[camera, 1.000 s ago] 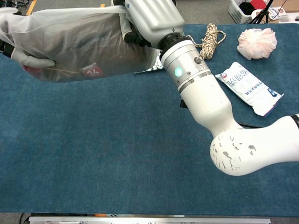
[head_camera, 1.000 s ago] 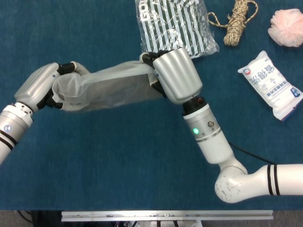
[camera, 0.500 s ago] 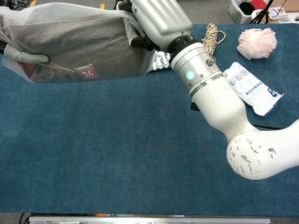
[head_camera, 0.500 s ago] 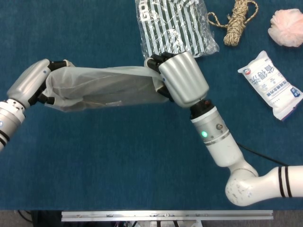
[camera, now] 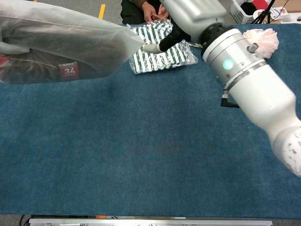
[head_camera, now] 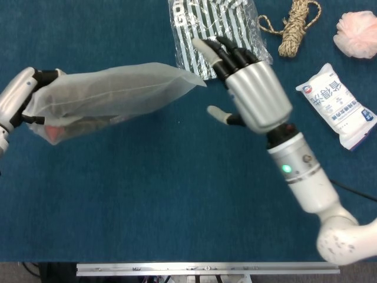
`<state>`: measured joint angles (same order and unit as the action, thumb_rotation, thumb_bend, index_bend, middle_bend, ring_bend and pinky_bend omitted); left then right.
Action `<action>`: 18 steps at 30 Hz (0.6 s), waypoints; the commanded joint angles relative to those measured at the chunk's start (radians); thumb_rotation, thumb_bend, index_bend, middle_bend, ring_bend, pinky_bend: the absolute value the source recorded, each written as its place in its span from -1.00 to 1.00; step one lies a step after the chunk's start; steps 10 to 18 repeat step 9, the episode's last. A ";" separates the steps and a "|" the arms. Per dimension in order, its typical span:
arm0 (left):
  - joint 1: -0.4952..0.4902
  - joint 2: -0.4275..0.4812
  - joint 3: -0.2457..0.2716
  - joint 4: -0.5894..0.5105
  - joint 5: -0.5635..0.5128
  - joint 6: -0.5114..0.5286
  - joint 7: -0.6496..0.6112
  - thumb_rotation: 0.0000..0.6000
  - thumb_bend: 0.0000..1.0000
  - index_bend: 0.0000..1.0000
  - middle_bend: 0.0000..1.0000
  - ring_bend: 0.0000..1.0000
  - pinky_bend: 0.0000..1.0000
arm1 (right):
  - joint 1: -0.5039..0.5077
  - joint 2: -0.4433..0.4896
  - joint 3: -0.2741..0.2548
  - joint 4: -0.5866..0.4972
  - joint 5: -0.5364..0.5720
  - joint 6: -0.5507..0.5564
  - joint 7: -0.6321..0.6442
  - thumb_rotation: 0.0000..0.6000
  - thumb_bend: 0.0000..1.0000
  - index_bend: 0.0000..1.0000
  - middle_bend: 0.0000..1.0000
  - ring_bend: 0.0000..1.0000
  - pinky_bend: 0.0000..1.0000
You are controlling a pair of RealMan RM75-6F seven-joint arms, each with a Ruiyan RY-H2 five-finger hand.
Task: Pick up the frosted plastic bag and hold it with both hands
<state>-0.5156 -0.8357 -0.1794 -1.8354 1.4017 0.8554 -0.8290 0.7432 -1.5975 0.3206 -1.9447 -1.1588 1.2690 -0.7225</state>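
Blue carpet-like cloth (head_camera: 177,200) covers the whole table, and the frosted plastic bag (head_camera: 112,97) hangs above its left side, lifted off the surface. Only the left hand (head_camera: 17,100) grasps it, fingers wrapped around the bag's left end at the edge of the head view; the bag's right corner juts free toward the middle. From the chest view a red label with "34" shows through the frosted film. The right hand (head_camera: 250,94) is released, fingers spread and straight, palm side turned toward the bag, just beside its free corner but apart from it. Farther back lies a clear packet with a black-and-white striped item (head_camera: 215,32), partly behind the right hand's fingers. To the far right sit a coil of rope (head_camera: 297,26), a pink bath puff (head_camera: 356,34) and a white printed pouch (head_camera: 339,106).
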 commanded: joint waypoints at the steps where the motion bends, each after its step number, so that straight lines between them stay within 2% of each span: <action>1: 0.007 0.013 0.002 0.011 0.015 0.011 -0.038 1.00 -0.32 0.56 0.68 0.50 0.85 | -0.039 0.081 -0.031 -0.070 -0.011 0.009 0.003 1.00 -0.90 -1.00 -0.74 -0.81 -0.45; 9: 0.017 0.028 0.009 0.014 0.047 0.042 -0.097 1.00 -0.32 0.56 0.68 0.50 0.85 | -0.109 0.193 -0.105 -0.120 -0.106 0.050 0.041 1.00 -0.90 -1.00 -0.74 -0.81 -0.45; 18: 0.017 0.028 0.009 0.014 0.047 0.042 -0.097 1.00 -0.32 0.56 0.68 0.50 0.85 | -0.109 0.193 -0.105 -0.120 -0.106 0.050 0.041 1.00 -0.90 -1.00 -0.74 -0.81 -0.45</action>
